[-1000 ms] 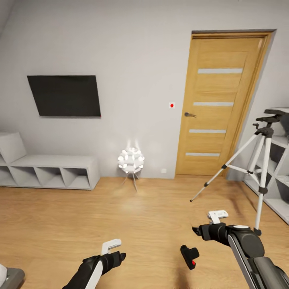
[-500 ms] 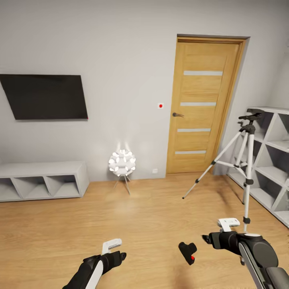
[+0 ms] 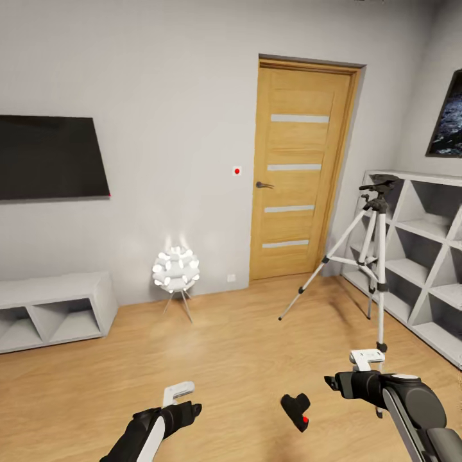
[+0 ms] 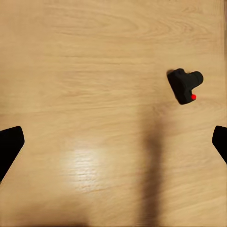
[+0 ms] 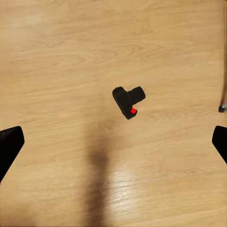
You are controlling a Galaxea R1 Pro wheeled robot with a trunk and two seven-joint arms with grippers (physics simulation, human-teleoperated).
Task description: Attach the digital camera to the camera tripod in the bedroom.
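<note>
digital camera (image 3: 295, 409): black, on wood floor | camera tripod (image 3: 371, 256): upright by shelves

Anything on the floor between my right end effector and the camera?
Nothing visible: only bare light wood floor lies between the open right end effector and the small black boxy digital camera.

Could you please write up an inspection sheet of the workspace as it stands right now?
Surface: light wood floor, bare apart from what is listed.
Job's things: digital camera lies on the floor, unheld; camera tripod stands upright near the white shelving, head unloaded.
Clutter: nothing seen.
Grippers: left gripper and right gripper both open, empty, above the floor; the camera lies between them.
Cables: nothing seen.
Surroundings: wooden door shut, wall TV, lit globe lamp, low white cabinet, framed picture.
</note>
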